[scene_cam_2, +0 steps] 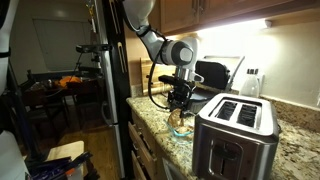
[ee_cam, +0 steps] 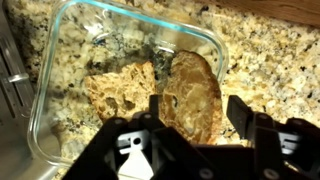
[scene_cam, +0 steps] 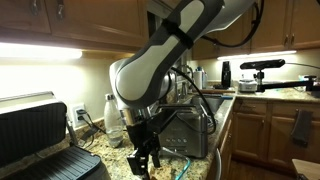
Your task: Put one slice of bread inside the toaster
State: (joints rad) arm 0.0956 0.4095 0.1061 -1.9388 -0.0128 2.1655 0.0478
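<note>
Granite desk [scene_cam_2: 295,150] under everything. Above it, in both exterior views, arm [scene_cam: 160,60] bent steeply down toward the desk's front edge. Black grill [scene_cam: 35,135] with lid raised, off to one side, well apart from the working end. Steel toaster [scene_cam_2: 235,135] upright near the desk's edge, slots on top, just beside a glass dish [scene_cam_2: 181,128]. In the wrist view, two pieces of bread in the dish. Low over the dish, gripper [ee_cam: 197,118] spread wide, holding nothing. Brown slice [ee_cam: 195,80] leaning up against the dish's side, directly between the two fingers [ee_cam: 152,112], near end reaching under the gripper. Contact between fingers and slice impossible to tell. Paler piece [ee_cam: 118,92] right beside the slice, outside the fingers' span.
</note>
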